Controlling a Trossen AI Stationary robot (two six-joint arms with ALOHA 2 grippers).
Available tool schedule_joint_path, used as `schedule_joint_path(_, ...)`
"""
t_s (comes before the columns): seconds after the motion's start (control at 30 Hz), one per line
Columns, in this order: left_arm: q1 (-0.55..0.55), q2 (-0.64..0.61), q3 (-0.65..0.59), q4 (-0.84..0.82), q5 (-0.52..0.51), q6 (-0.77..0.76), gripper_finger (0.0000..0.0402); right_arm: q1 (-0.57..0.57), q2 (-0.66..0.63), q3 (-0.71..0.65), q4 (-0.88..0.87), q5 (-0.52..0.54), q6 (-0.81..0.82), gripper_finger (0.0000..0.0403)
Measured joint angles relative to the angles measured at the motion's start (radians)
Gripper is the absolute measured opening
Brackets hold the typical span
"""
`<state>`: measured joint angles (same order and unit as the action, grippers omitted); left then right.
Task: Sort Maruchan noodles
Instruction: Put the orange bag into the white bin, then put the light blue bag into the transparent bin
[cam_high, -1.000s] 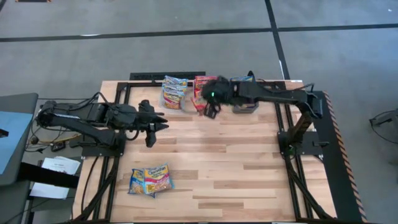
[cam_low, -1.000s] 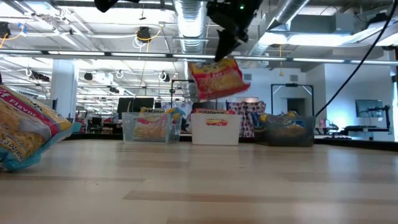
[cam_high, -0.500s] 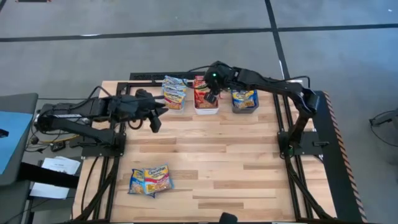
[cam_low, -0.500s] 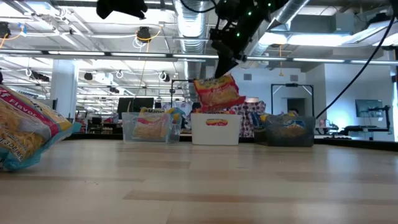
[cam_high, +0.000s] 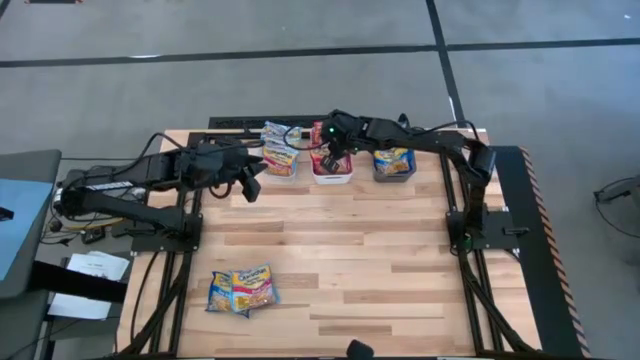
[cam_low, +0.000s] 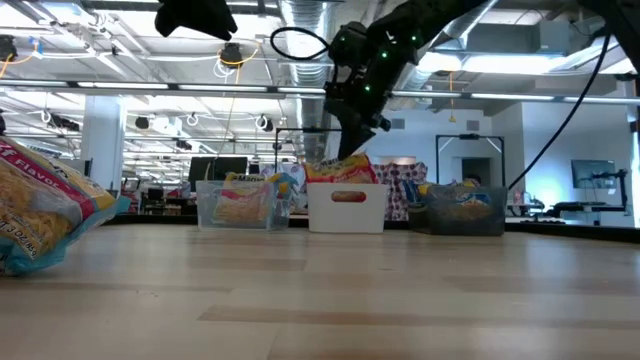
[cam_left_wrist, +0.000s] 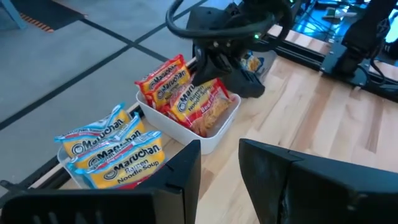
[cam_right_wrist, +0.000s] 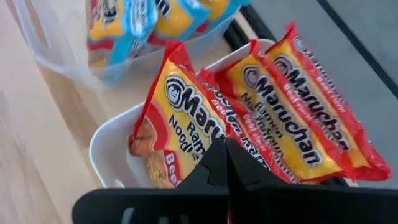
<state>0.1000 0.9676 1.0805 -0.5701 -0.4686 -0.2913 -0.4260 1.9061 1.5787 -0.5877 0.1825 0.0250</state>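
A: From the high view, what's changed?
B: The right gripper (cam_high: 330, 160) has come down over the white bin (cam_high: 331, 176), bringing the red packet (cam_high: 326, 161) with it; two more packets (cam_high: 243, 291) wait on the counter (cam_high: 380, 270).
A: And at counter level?
B: The packet now sits in the bin (a second ago it hung above it).
A: The jaws?
B: Right jaws pinched shut on that packet. The left gripper (cam_left_wrist: 219, 163) hovers near, half open, empty. One more red sorted, I'd judge.

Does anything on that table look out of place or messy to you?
Two noodle packets lie loose on the table, far from the three bins at the back edge, where every other packet sits. In the white bin, the red packets stand crooked, poking above the rim.
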Motion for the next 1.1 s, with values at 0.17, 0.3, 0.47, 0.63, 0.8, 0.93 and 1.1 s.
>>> schedule_joint_path(0.17, 0.004, 0.000, 0.000, 0.000, 0.000, 0.000, 0.0095, 0.007, -0.002, 0.000, -0.039, 0.006, 0.016, 0.0006)
schedule_joint_path(0.3, 0.004, 0.000, 0.000, -0.002, 0.000, 0.000, 0.0095, 0.007, -0.002, 0.000, -0.113, 0.000, 0.044, 0.0035)
schedule_joint_path(0.47, 0.004, 0.000, 0.000, -0.016, -0.001, 0.000, 0.0095, 0.006, -0.002, 0.000, -0.145, 0.000, 0.047, 0.0066)
schedule_joint_path(0.63, 0.004, 0.000, -0.001, -0.026, -0.001, 0.000, 0.0095, 0.005, -0.002, 0.000, -0.164, -0.002, 0.046, 0.0095)
schedule_joint_path(0.8, 0.004, 0.000, -0.001, -0.025, -0.003, 0.000, 0.0095, -0.010, -0.009, 0.036, -0.221, -0.002, 0.037, 0.0132)
schedule_joint_path(0.93, 0.004, 0.000, -0.001, -0.014, -0.034, 0.047, 0.0095, -0.017, -0.009, 0.096, -0.271, -0.002, 0.017, 0.0160)
schedule_joint_path(1.1, 0.004, 0.000, -0.001, -0.015, -0.056, 0.051, 0.0095, -0.017, -0.009, 0.166, -0.351, -0.017, 0.018, 0.0184)
